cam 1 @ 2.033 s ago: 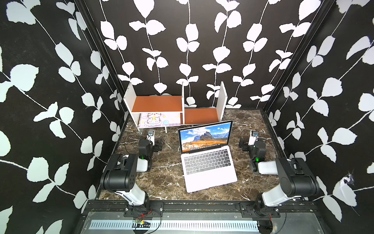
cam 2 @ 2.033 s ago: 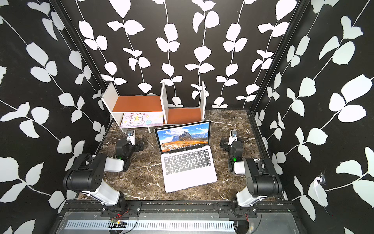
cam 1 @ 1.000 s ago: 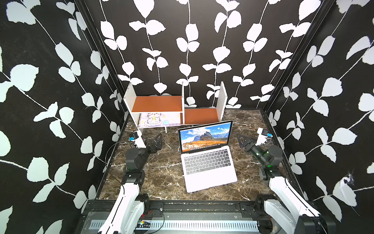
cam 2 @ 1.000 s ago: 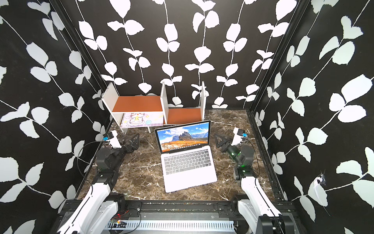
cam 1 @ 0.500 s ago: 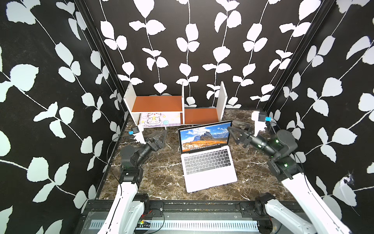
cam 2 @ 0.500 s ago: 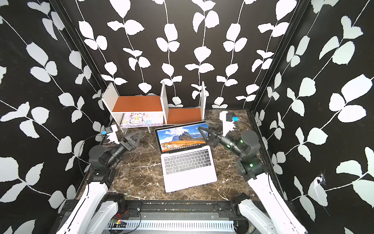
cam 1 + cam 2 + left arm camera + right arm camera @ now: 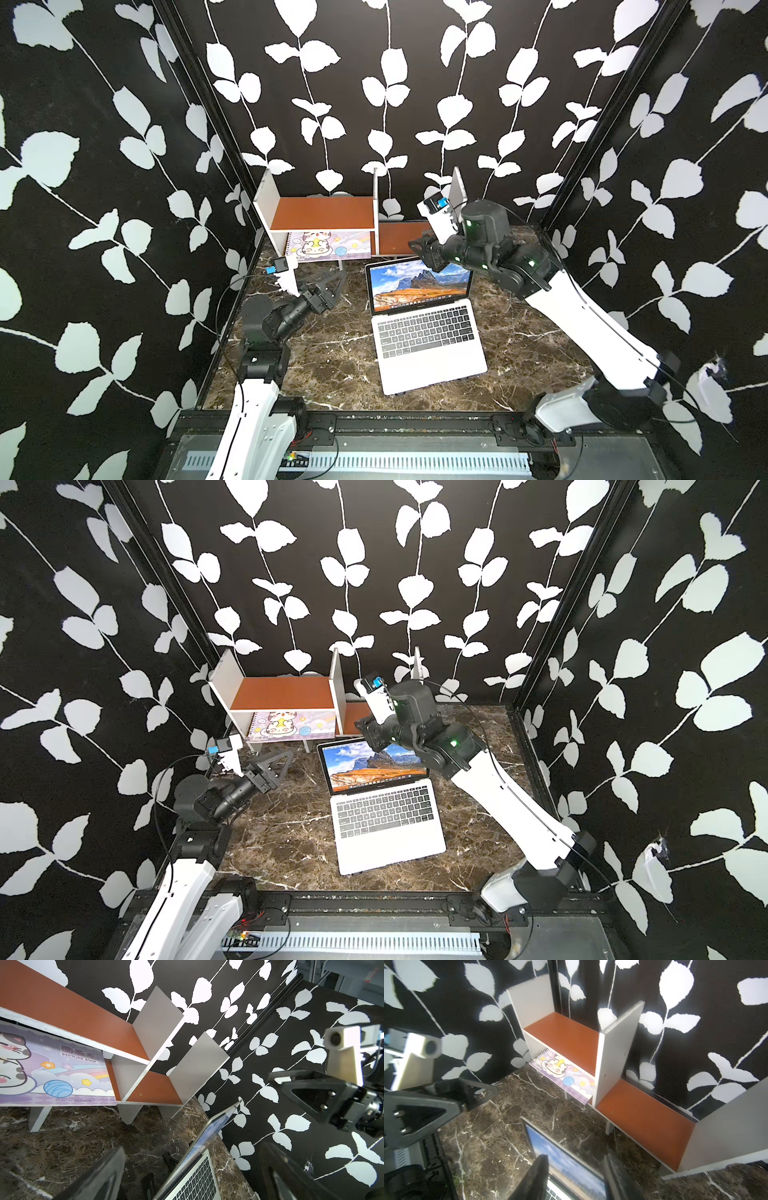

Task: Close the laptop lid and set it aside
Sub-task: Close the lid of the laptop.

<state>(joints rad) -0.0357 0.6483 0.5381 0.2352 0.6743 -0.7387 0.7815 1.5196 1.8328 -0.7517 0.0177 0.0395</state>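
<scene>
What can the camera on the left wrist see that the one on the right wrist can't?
Only the left wrist view shows the right gripper, which is apart from the laptop lid. The lid is seen edge-on. This view also shows the words PICTURE BOOK on the notebook.

Only the right wrist view shows the left gripper and the face of the screen with its landscape wallpaper.

Both views show the laptop, the notebook lying under the upper board of the shelf, and the marble table.

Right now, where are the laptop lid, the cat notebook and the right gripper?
laptop lid (image 7: 417, 286): in a top view, middle of the screen.
cat notebook (image 7: 328, 246): in a top view, its cover.
right gripper (image 7: 575, 1157): right wrist view, between its fingertips.
</scene>
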